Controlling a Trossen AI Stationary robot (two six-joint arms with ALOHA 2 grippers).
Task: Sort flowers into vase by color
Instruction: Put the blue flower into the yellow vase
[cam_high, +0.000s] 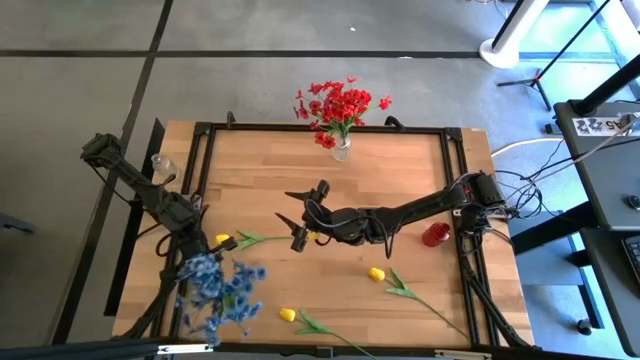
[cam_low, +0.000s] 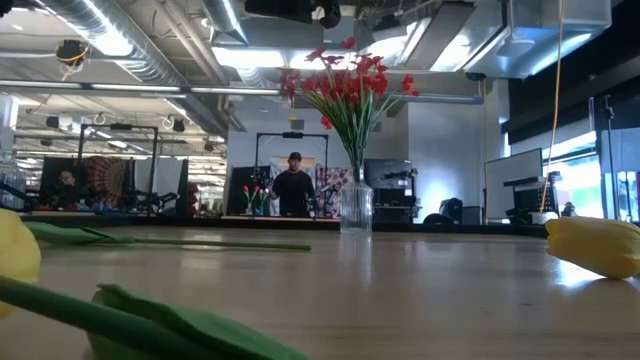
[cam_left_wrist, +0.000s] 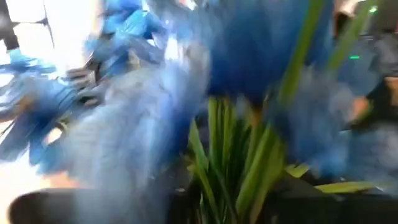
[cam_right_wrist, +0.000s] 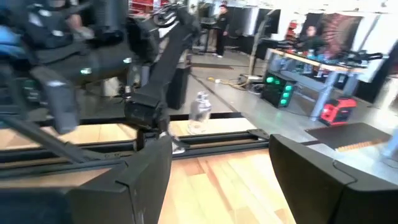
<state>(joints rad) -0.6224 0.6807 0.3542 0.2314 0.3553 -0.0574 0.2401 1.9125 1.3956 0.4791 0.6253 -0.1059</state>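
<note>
The middle of the pale wooden table lies bare between the clear glass vase of red flowers and the outstretched dark right arm. Three yellow tulip buds on green stems clutter the near edge.

Red flowers stand in a vase; blue flowers at table's left-front.

Ducts and strip lights ran across the workshop ceiling; a person stood beyond the table, above grey floor.
</note>
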